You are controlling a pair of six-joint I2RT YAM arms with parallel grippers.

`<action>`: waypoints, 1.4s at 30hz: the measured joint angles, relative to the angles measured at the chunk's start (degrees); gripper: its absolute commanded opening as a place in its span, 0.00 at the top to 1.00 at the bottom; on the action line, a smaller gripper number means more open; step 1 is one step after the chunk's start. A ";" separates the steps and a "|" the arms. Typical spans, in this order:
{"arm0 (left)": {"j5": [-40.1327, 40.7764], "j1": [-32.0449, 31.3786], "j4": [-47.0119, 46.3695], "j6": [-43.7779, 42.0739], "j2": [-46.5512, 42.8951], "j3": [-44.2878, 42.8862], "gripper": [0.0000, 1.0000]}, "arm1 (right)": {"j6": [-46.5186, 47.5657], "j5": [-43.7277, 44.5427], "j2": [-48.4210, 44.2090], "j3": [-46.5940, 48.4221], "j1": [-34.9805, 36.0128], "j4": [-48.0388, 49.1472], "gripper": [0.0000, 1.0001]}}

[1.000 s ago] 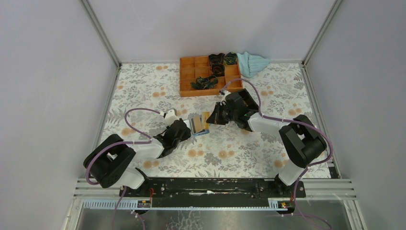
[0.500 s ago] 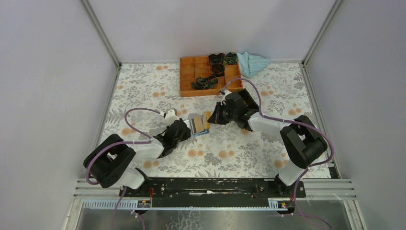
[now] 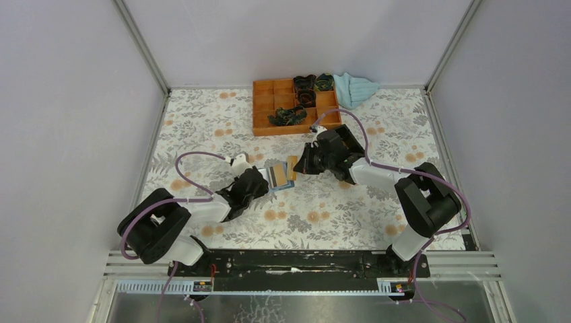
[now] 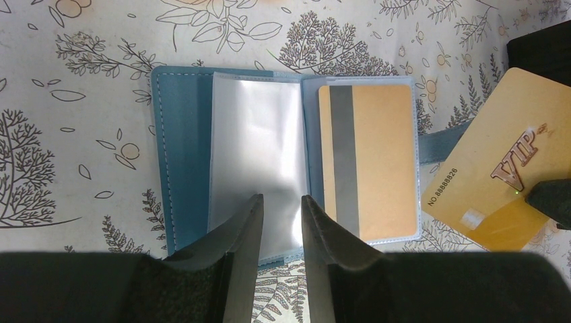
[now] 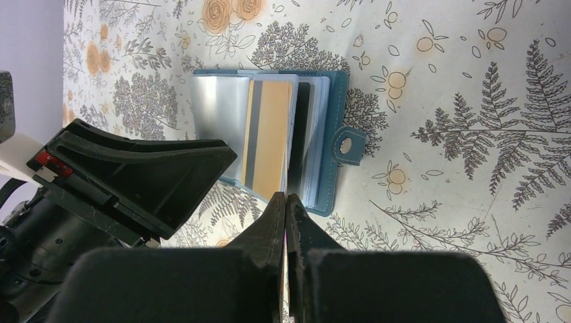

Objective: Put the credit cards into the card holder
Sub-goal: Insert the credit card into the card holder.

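The teal-blue card holder lies open on the floral table, its clear sleeves fanned out. A tan-orange credit card with a grey stripe sits in its right sleeve. My left gripper is at the holder's near edge, jaws a narrow gap apart over a clear sleeve, holding nothing. My right gripper is shut on a gold VIP credit card, held just right of the holder by its clasp strap. In the top view the holder lies between both grippers.
An orange compartment tray with dark items stands at the back. A light blue cloth lies to its right. White walls close in the table on three sides.
My right gripper with the gold card has hardly moved. The holder's sleeves lie flatter. The left arm has hardly moved.
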State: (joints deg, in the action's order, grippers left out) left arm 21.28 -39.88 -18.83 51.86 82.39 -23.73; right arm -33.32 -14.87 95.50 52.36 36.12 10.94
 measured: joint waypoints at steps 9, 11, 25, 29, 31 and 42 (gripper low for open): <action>0.04 0.00 0.00 0.02 0.02 0.00 0.65 | 0.09 0.50 0.00 0.00 0.00 0.00 1.00; 0.07 0.00 0.00 0.02 0.04 0.00 0.65 | 0.09 0.52 0.00 0.00 0.00 0.00 1.00; 0.20 -0.11 -0.02 0.09 0.07 0.00 0.65 | 0.98 2.27 -0.11 -0.15 0.00 -1.20 1.00; 0.24 -0.15 -0.02 0.09 0.09 0.02 0.65 | 0.98 2.23 -0.11 -0.20 0.00 -1.27 1.00; 0.28 -0.15 -0.04 0.11 0.11 0.00 0.65 | 0.98 2.23 -0.11 -0.26 0.00 -1.25 1.00; 0.39 -0.22 -0.07 0.13 0.15 0.00 0.65 | 0.96 1.95 -0.11 -0.90 0.02 -1.20 1.00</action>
State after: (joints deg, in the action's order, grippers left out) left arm 21.67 -40.10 -18.90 51.99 82.54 -23.73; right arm -32.36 -12.93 95.39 51.46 36.14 9.74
